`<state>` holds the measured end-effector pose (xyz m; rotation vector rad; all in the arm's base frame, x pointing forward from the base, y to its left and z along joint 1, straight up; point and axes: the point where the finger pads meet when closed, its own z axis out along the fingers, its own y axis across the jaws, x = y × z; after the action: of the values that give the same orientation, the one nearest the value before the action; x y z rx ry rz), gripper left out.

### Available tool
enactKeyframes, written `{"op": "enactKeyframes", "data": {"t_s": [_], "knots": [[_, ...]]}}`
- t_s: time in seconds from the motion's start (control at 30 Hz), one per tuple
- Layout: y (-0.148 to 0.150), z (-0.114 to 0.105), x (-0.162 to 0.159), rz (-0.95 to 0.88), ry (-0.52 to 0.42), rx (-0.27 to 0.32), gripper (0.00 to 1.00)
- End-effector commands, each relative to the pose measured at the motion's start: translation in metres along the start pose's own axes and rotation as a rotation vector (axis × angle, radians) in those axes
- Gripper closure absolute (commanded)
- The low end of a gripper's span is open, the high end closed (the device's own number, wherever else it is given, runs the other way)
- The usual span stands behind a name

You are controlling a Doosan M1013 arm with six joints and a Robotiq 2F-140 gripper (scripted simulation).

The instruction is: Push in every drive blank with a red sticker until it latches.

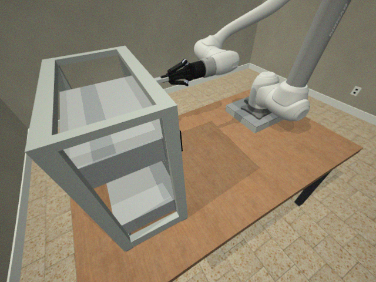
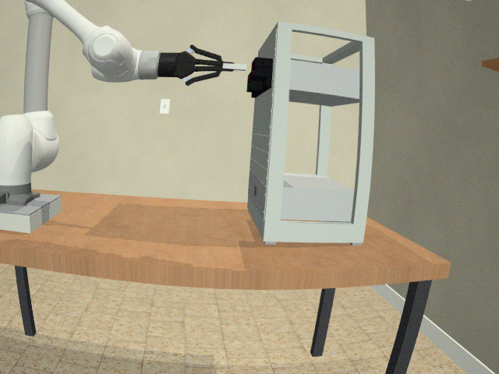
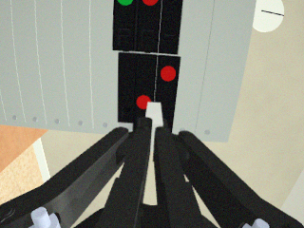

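A grey open-frame rack [image 2: 314, 136] stands upright on the wooden table and also shows in the top view [image 1: 106, 136]. Black drive blanks [image 2: 260, 76] stick out of its front face near the top. Two more blanks below carry red stickers [image 3: 167, 74] [image 3: 143, 102]. My gripper [image 2: 239, 67] is shut and empty, level, pointing at the blanks with a small gap. Its tips [image 3: 154, 110] line up with the lowest red sticker.
The arm's base [image 1: 258, 113] sits on a grey plate at the table's far side. A small black part [image 2: 255, 191] sits low on the rack's front face. The rack stands near the table's edge [image 2: 402, 257].
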<state>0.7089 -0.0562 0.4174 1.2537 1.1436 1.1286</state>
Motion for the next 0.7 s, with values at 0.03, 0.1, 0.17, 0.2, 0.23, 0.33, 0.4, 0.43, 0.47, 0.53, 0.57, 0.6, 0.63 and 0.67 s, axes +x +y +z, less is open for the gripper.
{"op": "enactKeyframes", "data": {"t_s": [0.03,0.1,0.17,0.2,0.23,0.33,0.4,0.43,0.47,0.53,0.57,0.6,0.63,0.67], "knots": [[0.005,0.000,-0.002,0.001,-0.002,-0.003,1.00],[0.005,0.000,-0.002,0.001,-0.002,-0.003,1.00],[0.005,0.000,-0.002,0.001,-0.002,-0.003,1.00],[0.005,0.000,-0.001,0.001,-0.002,-0.003,1.00],[0.004,-0.001,0.000,0.001,-0.002,-0.003,1.00],[0.004,-0.002,0.006,0.001,-0.002,-0.003,1.00],[0.003,-0.003,0.012,0.001,-0.002,-0.003,1.00],[0.003,-0.004,0.016,0.001,-0.002,-0.003,1.00],[0.002,-0.005,0.020,0.001,-0.002,-0.003,1.00],[0.002,-0.005,0.020,0.001,-0.002,-0.003,1.00],[0.002,-0.006,0.025,0.001,-0.002,-0.003,1.00],[0.001,-0.007,0.029,0.001,-0.002,-0.003,1.00],[0.001,-0.008,0.035,0.001,-0.002,-0.003,1.00],[0.000,-0.009,0.040,0.001,-0.002,-0.003,1.00]]}}
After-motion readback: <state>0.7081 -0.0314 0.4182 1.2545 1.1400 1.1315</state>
